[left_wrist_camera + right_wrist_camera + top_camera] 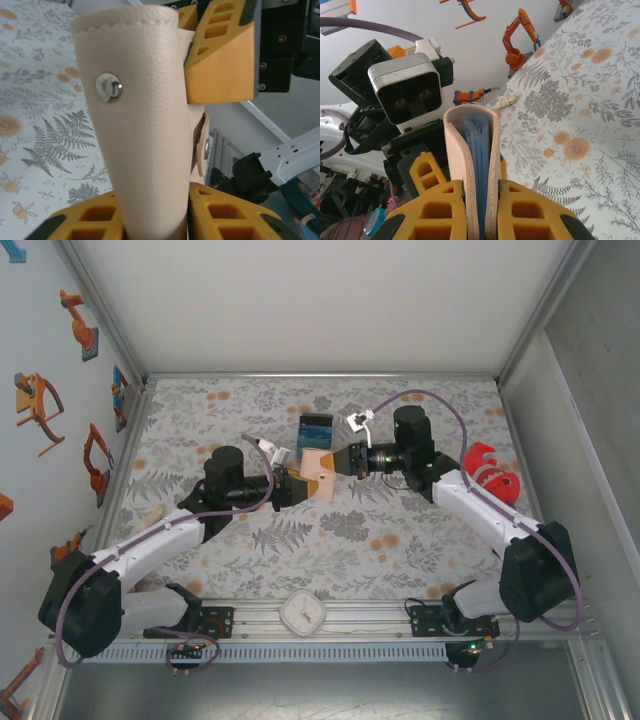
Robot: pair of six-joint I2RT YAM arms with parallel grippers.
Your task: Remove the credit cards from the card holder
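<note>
Yellow fingers (437, 212) of the right jaws sit at the bottom of the right wrist view, clamped on the two tan walls of the card holder (453, 165). It is folded, with its rounded spine pointing away toward the left arm. The pale blue plastic sleeves (479, 165) are tucked inside, their edges showing between the walls.

In the left wrist view the left jaws' fingers (225, 215) stand part open around the same holder (its snap stud (109, 86) faces the lens), so only the right arm grips it.

From above, the holder hangs between the two arms, lifted off the floral worktop (300, 540). Overlapping teal, blue and black credit cards lie just behind it, and a white clock (301, 613) rests at the near rail.
</note>
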